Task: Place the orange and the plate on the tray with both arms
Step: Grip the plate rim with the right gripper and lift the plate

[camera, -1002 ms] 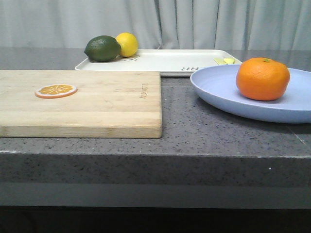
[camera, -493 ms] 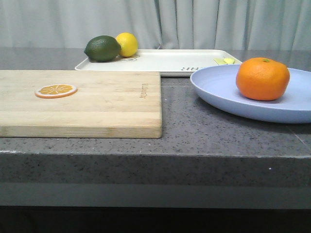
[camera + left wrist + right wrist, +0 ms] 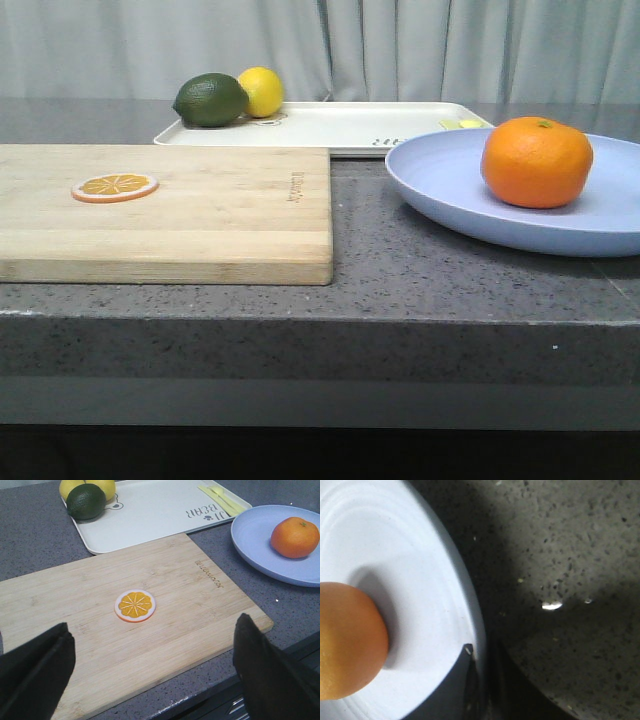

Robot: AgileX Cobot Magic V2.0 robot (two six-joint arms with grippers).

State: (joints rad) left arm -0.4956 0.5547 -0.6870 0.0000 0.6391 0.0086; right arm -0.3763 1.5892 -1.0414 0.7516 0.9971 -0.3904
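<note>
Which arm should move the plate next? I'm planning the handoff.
Right: its gripper is already at the plate rim. The left gripper hangs open over the board, away from it.

- The plate (image 3: 470, 205) has slid slightly to the left and its near rim sits a little higher.
- The orange (image 3: 537, 162) on it has shifted left too.

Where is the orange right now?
In the front view, the orange sits on the plate at the right, in front of the tray.

Kitchen-style setup: stone countertop (image 3: 400, 290), cutting board (image 3: 200, 215).
</note>
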